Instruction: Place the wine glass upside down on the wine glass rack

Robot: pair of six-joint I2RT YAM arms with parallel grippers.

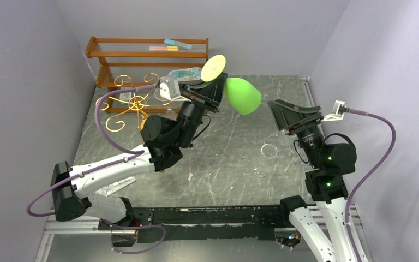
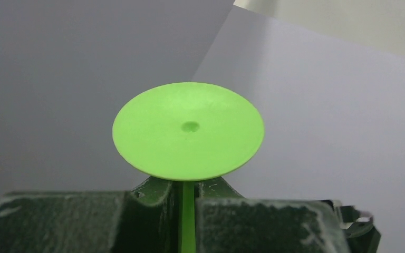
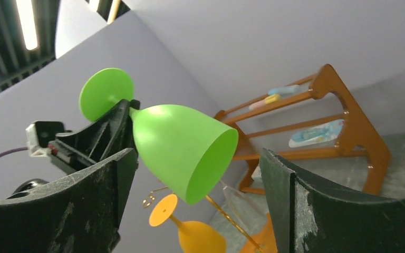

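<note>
My left gripper [image 1: 214, 90] is shut on the stem of a green wine glass [image 1: 243, 95] and holds it in the air, tilted, foot up and bowl toward the right. In the left wrist view the round green foot [image 2: 187, 130] stands above the shut fingers, stem [image 2: 187, 221] between them. The right wrist view shows the bowl [image 3: 179, 147] opening down-right. The gold wire wine glass rack [image 1: 133, 102] stands to the left of the glass; an orange glass [image 3: 198, 234] hangs upside down on it. My right gripper [image 1: 294, 114] is open and empty, to the right of the bowl.
A brown wooden shelf unit [image 1: 147, 54] with small packets stands at the back behind the rack. A clear glass [image 1: 269, 150] lies on the marble table [image 1: 234, 164] near my right arm. Grey walls close in on the left, the back and the right.
</note>
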